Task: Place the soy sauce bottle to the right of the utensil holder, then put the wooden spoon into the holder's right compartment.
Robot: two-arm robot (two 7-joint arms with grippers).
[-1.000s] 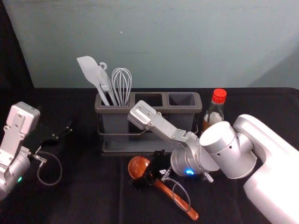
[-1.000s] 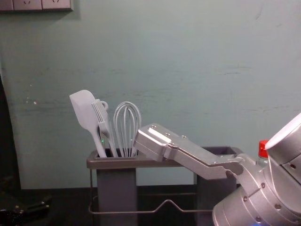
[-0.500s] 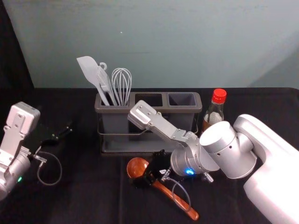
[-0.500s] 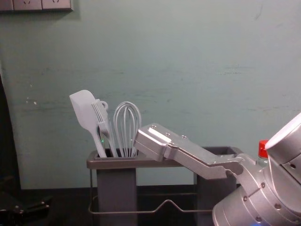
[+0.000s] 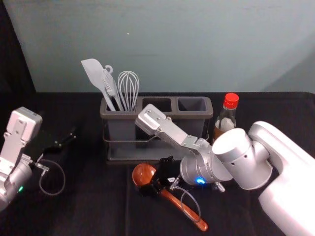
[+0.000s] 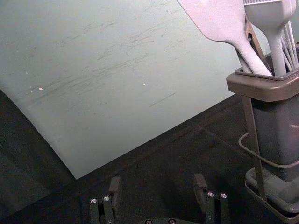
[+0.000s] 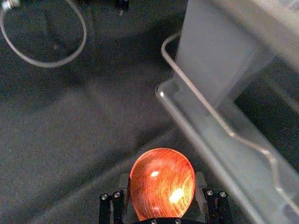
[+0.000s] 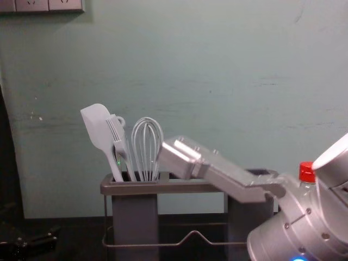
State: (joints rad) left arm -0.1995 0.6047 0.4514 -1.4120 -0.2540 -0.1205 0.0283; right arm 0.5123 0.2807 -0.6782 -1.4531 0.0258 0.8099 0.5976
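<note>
Tabletop [image 5: 98, 201], supporting all objects; utensil holder [image 5: 120, 130], at far centre, its right compartment [image 5: 192, 104] free to receive the spoon; wooden spoon [image 5: 184, 209], slanting near-right before it, presumably gripped by the bowl so that the handle may enter first; soy sauce bottle [image 5: 227, 115], upright beside the holder's right end, as required; right claw [image 7: 162, 187], narrowed onto the bowl; left claw [image 6: 157, 185], parked left, wide

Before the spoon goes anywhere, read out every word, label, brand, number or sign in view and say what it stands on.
No readable text in any view.
Soy sauce bottle: no lettering I can read; partly hidden behind the right arm.
Utensil holder, wooden spoon: none readable.
Wall sockets: slots, no readable marking.
</note>
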